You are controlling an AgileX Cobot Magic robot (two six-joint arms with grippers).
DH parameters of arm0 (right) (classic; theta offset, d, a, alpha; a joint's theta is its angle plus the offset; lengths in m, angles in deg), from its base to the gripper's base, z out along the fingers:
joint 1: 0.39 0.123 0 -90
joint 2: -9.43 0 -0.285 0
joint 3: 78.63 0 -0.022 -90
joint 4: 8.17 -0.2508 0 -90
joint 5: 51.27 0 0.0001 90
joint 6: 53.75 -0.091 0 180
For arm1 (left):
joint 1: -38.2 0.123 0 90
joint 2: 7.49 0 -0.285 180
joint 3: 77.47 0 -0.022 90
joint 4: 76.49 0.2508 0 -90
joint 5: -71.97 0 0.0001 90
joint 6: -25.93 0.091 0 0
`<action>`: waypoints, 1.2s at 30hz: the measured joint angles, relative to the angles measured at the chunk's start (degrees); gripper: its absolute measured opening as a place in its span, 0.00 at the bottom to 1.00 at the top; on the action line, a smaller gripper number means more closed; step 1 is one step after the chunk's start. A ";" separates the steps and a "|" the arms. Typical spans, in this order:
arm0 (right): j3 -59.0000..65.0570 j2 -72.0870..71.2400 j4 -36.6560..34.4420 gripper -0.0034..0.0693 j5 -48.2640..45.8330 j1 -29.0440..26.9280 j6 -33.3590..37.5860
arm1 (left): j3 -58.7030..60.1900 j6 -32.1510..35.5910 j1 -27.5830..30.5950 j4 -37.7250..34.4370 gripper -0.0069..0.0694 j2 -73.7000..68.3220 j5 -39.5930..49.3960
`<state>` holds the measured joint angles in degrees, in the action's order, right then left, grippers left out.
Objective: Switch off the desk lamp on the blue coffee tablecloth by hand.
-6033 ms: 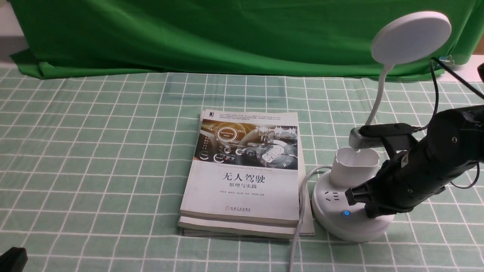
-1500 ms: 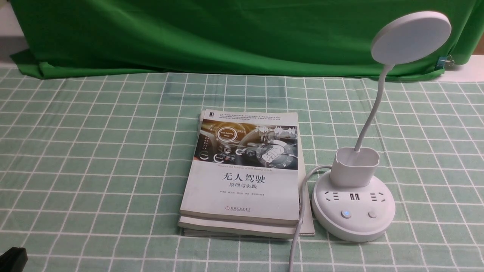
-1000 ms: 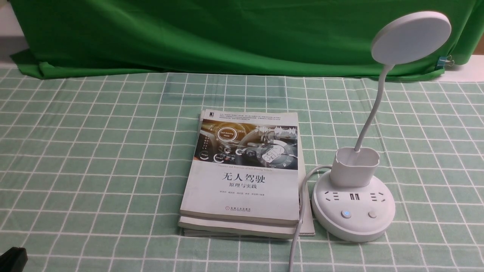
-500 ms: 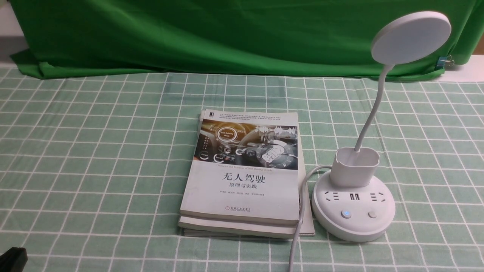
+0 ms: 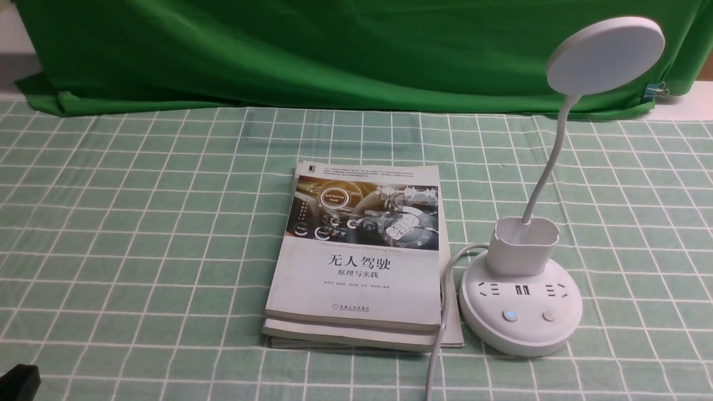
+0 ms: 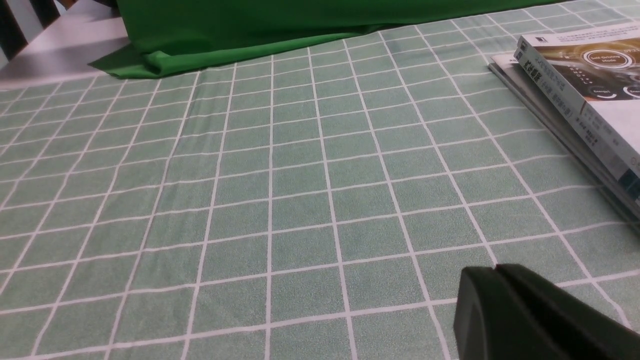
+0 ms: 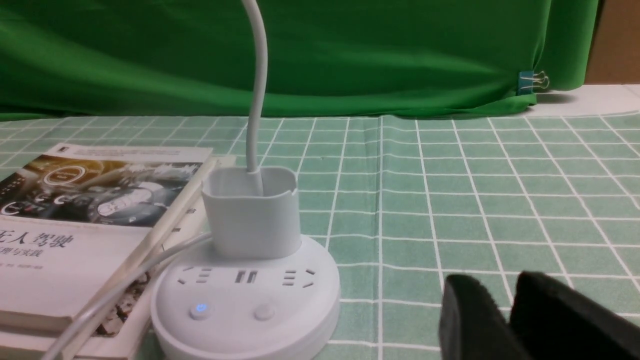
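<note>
While the right hand (image 7: 507,287) sits low over the tablecloth (image 7: 450,200), only its two black fingertips (image 7: 470,310) show at the edge of the right wrist view. They are spread a little, with a narrow wedge of cloth visible between the tips, and they hold nothing and touch nothing. The front view does not show this hand at all. The left hand (image 6: 495,272) also hangs low over the cloth, its fingers pressed together so that only a thin seam shows between them. In the front view only a black corner of it (image 5: 16,381) appears, at the near edge.

The lamp (image 7: 245,300) stands ahead of the right hand and off to one side, clearly apart from the fingertips. It rests on the checked tablecloth that covers the bench. Its round white base carries sockets and two buttons on the side facing the hand. One button (image 7: 200,307) glows blue; the other button (image 7: 263,312) is plain white. A white cup (image 7: 250,215) rises from the back of the base, and the thin neck (image 7: 257,100) climbs out of it, curving up to the flat round head (image 5: 606,54). Whether the head is shining I cannot tell. A white cable (image 7: 115,295) leaves the base on the side away from the right hand and runs along a stack of books (image 7: 75,225) lying just beside the lamp. Beyond everything hangs a dark green backdrop (image 5: 334,50).
</note>
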<state>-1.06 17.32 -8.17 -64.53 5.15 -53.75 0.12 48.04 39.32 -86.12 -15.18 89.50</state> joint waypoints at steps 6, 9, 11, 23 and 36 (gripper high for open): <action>0.00 0.00 0.00 0.26 0.00 0.00 0.00 | 0.00 0.00 0.00 0.00 0.09 0.00 0.00; 0.00 0.00 0.00 0.26 0.00 0.00 0.00 | 0.00 0.00 0.00 0.00 0.09 0.00 0.00; 0.00 0.00 0.00 0.27 0.00 0.00 0.00 | 0.00 0.00 0.00 0.00 0.09 0.00 0.00; 0.00 0.00 0.00 0.32 0.00 0.00 0.00 | 0.00 0.00 0.00 0.00 0.09 0.00 0.00; 0.00 0.00 0.00 0.35 0.00 0.00 0.00 | 0.00 0.00 0.00 0.00 0.09 0.00 0.00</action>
<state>-1.06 17.32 -8.17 -64.53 5.15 -53.75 0.12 48.04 39.32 -86.12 -15.18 89.50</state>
